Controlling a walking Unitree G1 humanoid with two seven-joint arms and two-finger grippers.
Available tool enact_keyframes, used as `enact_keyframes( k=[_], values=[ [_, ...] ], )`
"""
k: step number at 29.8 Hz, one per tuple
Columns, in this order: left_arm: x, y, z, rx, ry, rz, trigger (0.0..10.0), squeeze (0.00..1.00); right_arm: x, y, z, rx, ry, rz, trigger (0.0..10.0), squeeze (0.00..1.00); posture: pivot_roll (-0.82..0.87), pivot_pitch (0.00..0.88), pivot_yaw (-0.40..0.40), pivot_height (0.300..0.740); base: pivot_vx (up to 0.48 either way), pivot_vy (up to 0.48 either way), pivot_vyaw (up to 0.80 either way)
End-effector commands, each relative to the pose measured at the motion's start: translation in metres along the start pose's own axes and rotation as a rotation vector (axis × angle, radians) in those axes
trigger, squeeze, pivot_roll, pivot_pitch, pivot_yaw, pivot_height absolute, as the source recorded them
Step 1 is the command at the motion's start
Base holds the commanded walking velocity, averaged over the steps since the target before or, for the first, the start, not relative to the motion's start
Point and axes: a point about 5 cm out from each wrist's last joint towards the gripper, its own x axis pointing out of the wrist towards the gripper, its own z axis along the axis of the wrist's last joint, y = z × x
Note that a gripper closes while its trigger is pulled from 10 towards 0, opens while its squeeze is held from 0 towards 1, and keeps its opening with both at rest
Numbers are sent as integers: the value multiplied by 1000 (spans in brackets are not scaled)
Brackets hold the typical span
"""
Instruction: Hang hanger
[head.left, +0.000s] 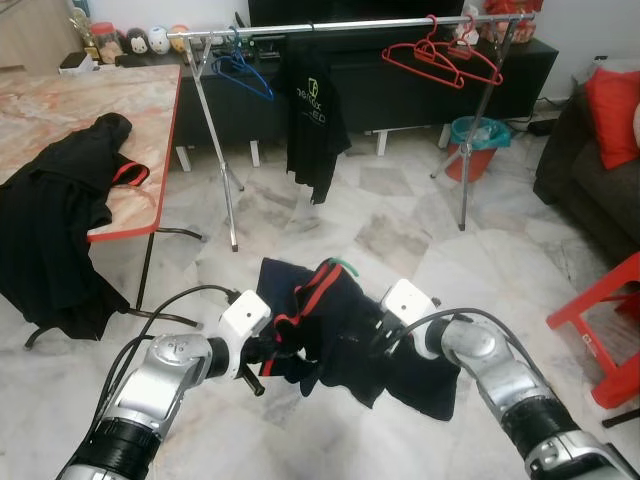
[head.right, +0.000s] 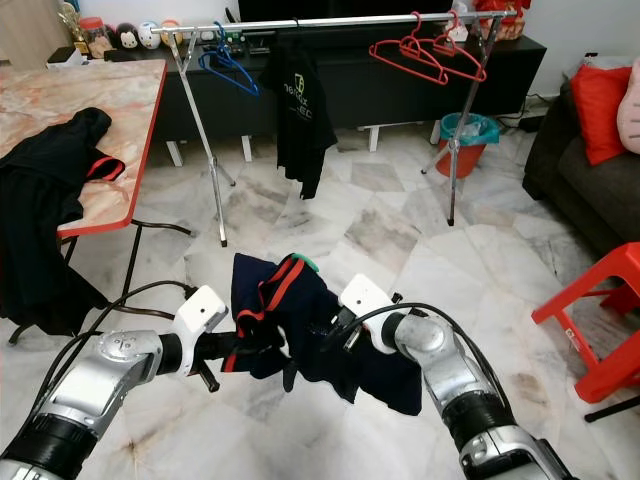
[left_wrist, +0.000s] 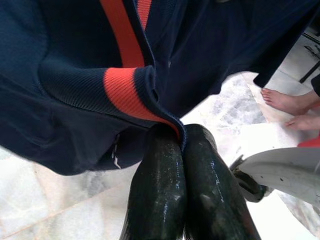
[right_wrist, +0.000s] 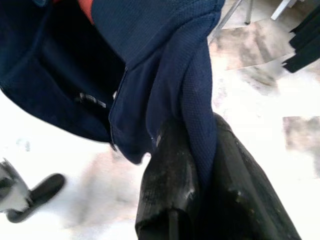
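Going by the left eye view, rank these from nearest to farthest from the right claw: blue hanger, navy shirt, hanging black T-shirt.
1. Navy shirt: pinched in the right claw.
2. Hanging black T-shirt: on the rail, straight ahead.
3. Blue hanger: on the rail's left end.

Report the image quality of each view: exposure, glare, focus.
Eye views: evenly lit, sharp, clothes rack crisp. Left wrist view: left gripper shut on navy shirt, glossy highlights on fingers, floor bright. Right wrist view: floor blown out white, right gripper clamps the fabric, softly focused.
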Motion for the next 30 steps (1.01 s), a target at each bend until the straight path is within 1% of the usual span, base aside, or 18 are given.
enact_keyframes(
  k=[1, 3, 6, 7, 9, 13, 17, 21, 23, 24, 25, 26, 27, 28, 30],
  values=[
    [0, -4, 2, 4, -12, -23, 10000, 0, -1, -5, 17, 24, -100, -17, 10000, 0, 40, 42, 4, 740, 0, 0, 0],
    [1, -4, 3, 9, -19, -14, 10000, 0, -2, -7, 24, 74, -170, -21, 10000, 0, 43, 38, 2, 740, 0, 0, 0],
    [2, -4, 3, 6, -33, -3, 10000, 0, -5, -9, 31, 107, -231, -28, 10000, 0, 44, 36, 2, 740, 0, 0, 0],
    [2, -4, 3, 6, -33, -3, 10000, 0, -5, -9, 31, 107, -231, -28, 10000, 0, 44, 36, 2, 740, 0, 0, 0],
    [3, -6, 6, 10, -45, -18, 10000, 0, -5, -9, 40, 132, -285, -31, 10000, 0, 43, 28, 6, 740, 0, 0, 0],
    [4, -9, 10, 17, -66, -39, 10000, 0, -2, -6, 46, 132, -313, -2, 10000, 0, 46, 19, 6, 740, 0, 0, 0],
    [4, -16, 14, 25, -95, -95, 10000, 0, -2, -2, 49, 164, -364, 39, 10000, 0, 51, 8, 9, 740, 0, 0, 0],
    [1, -21, 8, 39, -71, -147, 10000, 0, -8, -4, 52, 196, -408, 47, 10000, 0, 48, 0, 13, 740, 0, 0, 0],
    [1, -21, 7, 43, -64, -148, 10000, 0, -8, -5, 51, 195, -409, 42, 10000, 0, 49, 0, 12, 740, 0, 0, 0],
    [1, -21, 5, 55, -46, -150, 10000, 431, -9, -7, 51, 195, -406, 34, 10000, 0, 49, 0, 12, 740, 0, 0, 0],
    [1, -22, -1, 74, -8, -150, 10000, 851, -10, -9, 50, 201, -409, 20, 10000, 0, 49, 0, 14, 740, 0, 0, 0],
    [1, -22, -1, 74, -8, -150, 10000, 851, -10, -9, 50, 201, -409, 20, 10000, 0, 49, 0, 14, 740, 0, 0, 0],
    [1, -21, -5, 85, 23, -149, 10000, 902, -11, -11, 50, 209, -414, 11, 10000, 0, 48, 0, 15, 740, 0, 0, 0],
    [2, -17, -14, 121, 85, -114, 10000, 973, -11, -14, 51, 214, -419, -6, 10000, 0, 48, 0, 15, 740, 0, 0, 0],
    [1, -10, -25, 167, 166, -60, 10000, 1000, -12, -17, 53, 220, -428, -18, 10000, 0, 48, 0, 16, 740, 0, 0, 0]
  ],
)
